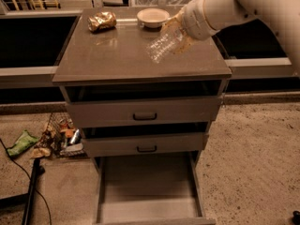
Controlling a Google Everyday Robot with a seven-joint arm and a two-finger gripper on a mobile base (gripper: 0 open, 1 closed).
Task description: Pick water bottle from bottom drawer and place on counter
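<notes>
The clear crinkled water bottle (161, 45) is held tilted over the right half of the counter (112, 55), its free end pointing down-left. My gripper (178, 32) is shut on its upper end, at the tip of the white arm reaching in from the upper right. Whether the bottle touches the counter top cannot be told. The bottom drawer (147, 191) is pulled out below, its flat floor bare.
A crumpled gold foil bag (101, 21) and a white bowl (153, 17) sit at the back of the counter. Two upper drawers with black handles (145, 116) are shut. Litter (58, 137) and a black cable lie on the floor at the left.
</notes>
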